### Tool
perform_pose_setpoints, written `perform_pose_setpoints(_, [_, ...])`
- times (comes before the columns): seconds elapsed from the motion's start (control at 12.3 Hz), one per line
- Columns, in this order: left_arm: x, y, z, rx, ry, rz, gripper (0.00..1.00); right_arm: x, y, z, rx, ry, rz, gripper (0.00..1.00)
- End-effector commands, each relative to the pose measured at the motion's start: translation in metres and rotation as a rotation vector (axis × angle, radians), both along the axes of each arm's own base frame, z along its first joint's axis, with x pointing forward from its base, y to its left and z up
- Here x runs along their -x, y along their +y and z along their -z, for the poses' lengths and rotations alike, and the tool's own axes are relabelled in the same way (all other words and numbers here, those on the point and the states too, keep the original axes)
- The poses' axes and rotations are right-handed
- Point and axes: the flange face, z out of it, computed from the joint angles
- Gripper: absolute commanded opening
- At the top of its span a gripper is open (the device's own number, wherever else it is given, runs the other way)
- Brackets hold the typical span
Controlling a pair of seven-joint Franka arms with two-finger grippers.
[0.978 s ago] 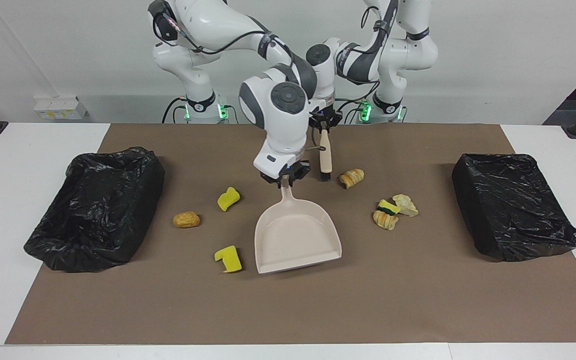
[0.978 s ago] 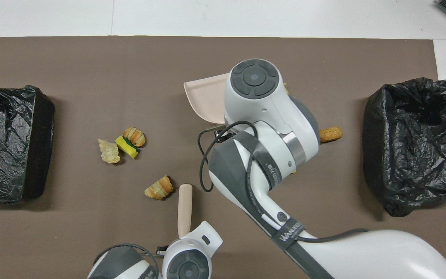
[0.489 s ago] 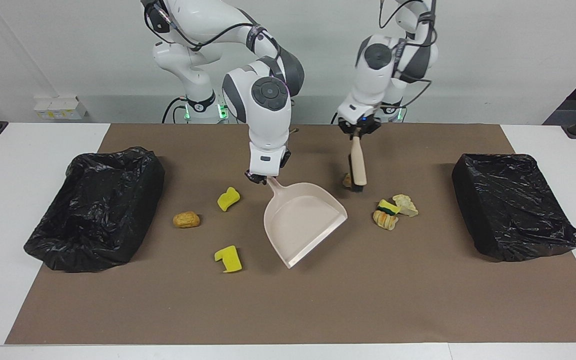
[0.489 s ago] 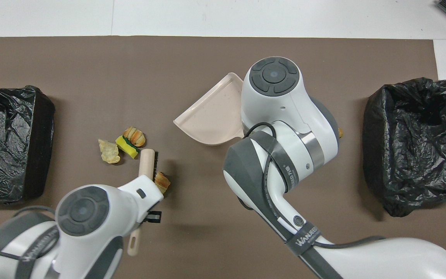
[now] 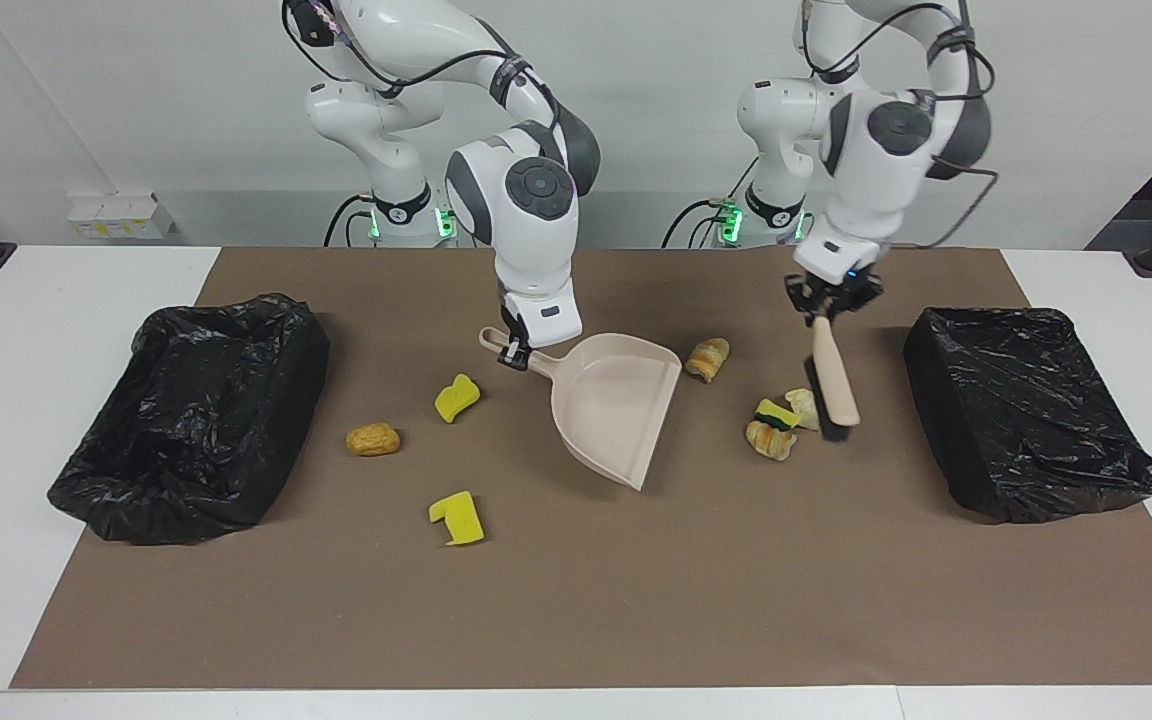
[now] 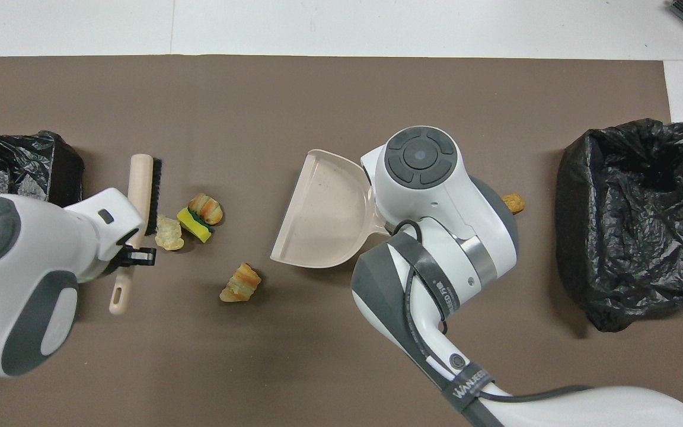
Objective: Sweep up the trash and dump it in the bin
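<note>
Brush (image 5: 833,385) in left gripper (image 5: 833,298), dustpan (image 5: 614,400) in right gripper (image 5: 516,352).

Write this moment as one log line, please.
left gripper: holds brush beside scraps | right gripper: holds dustpan | trash: unswept

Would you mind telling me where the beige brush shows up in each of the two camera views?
Facing view: the brush hangs from the left gripper, toward the picture's right, beside the black bin.
Overhead view: the brush is at the picture's left.
Shared landmark: the green-backed sponge beside its bristles.
</note>
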Motion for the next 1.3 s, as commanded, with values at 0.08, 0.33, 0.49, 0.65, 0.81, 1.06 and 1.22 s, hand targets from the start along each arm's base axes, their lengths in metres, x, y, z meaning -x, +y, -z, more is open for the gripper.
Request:
perform_pose_setpoints(0.08, [-0.041, -0.001, 0.044, -0.028, -0.024, 0.026, 0.00, 0.031, -0.012, 0.018, 0.055, -0.056, -0.208, 0.00])
perform_pose_setpoints(0.33, [-0.023, -0.001, 0.077, -0.028, 0.005, 0.008, 0.00, 0.033, -0.008, 0.023, 0.058, -0.075, -0.235, 0.00])
perform_pose_setpoints(0.49, [-0.011, -0.008, 0.084, -0.030, 0.017, -0.019, 0.00, 0.041, 0.010, 0.034, 0.061, -0.083, -0.261, 0.00])
perform_pose_setpoints(0.65, [0.013, -0.035, 0.106, -0.039, 0.052, -0.060, 0.00, 0.040, 0.013, 0.042, 0.061, -0.083, -0.233, 0.00])
perform_pose_setpoints(0.81, [0.021, -0.050, 0.114, -0.029, 0.027, -0.080, 0.00, 0.040, 0.017, 0.048, 0.054, -0.092, -0.198, 0.00])
perform_pose_setpoints(1.06, [0.052, -0.083, 0.118, -0.042, 0.046, -0.013, 0.00, 0.042, 0.030, 0.058, 0.041, -0.109, -0.149, 0.00])
perform_pose_setpoints(1.22, [0.074, -0.123, 0.116, -0.009, 0.052, -0.034, 0.00, 0.041, 0.031, 0.063, 0.039, -0.108, -0.141, 0.00])
